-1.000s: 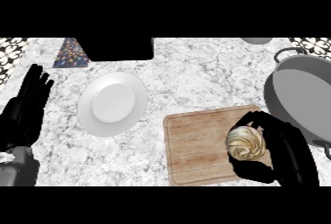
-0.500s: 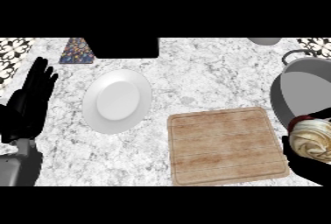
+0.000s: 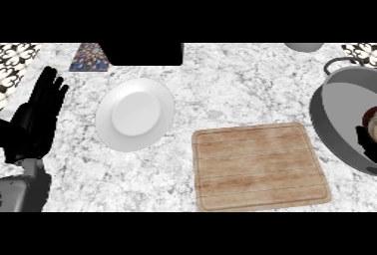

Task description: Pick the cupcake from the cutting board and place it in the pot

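The wooden cutting board (image 3: 258, 167) lies bare on the counter at centre right. The grey pot (image 3: 335, 117) stands at the right edge, cut off by the frame. Over its inside, only a sliver of the cupcake (image 3: 371, 116) shows at the very edge. The black fingers of my right hand (image 3: 365, 139) are curled under it, and the rest of that hand is out of view. My left hand (image 3: 33, 122) rests open at the far left with its fingers up.
A white plate (image 3: 134, 113) sits left of the board. A patterned item (image 3: 90, 56) and a black block (image 3: 145, 53) stand at the back edge. A grey object (image 3: 303, 47) shows at the back right.
My right hand has carried the cupcake off the cutting board to the right, over the pot, and mostly out of view. The left hand has stayed put.
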Robot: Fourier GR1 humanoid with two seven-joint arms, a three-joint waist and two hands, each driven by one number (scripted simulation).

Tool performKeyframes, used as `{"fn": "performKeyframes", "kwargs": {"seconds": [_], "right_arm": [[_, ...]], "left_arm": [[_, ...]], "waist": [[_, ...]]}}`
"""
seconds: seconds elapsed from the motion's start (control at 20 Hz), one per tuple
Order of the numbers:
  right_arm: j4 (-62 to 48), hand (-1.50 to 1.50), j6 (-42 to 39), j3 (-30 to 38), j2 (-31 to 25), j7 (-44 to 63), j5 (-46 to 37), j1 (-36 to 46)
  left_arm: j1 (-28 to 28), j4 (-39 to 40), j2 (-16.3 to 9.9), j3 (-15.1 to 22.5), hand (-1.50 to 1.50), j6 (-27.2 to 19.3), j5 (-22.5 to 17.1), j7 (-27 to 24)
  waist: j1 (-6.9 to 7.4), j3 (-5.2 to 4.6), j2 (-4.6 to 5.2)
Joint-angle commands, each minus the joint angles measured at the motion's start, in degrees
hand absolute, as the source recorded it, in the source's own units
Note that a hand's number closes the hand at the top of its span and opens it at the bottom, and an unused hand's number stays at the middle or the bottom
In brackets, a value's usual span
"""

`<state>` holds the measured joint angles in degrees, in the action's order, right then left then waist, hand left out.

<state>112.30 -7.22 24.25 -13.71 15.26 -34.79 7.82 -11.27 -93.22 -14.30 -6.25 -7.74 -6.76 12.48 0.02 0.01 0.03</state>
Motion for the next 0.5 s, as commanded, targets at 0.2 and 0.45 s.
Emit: {"fn": "performKeyframes", "kwargs": {"seconds": [0.2,0.45], "right_arm": [[-19.09,1.5,9.6,3.26,-8.72,-11.89,-9.69,3.68],[-32.19,1.5,19.7,2.82,-10.41,-14.93,-18.13,5.75]], "left_arm": [[-2.44,-0.96,1.31,1.59,0.0,-1.0,1.14,2.06],[0.83,1.93,2.39,1.37,0.0,0.04,1.38,-2.42]], "waist": [[1.22,0.07,0.74],[0.94,0.03,0.52]]}}
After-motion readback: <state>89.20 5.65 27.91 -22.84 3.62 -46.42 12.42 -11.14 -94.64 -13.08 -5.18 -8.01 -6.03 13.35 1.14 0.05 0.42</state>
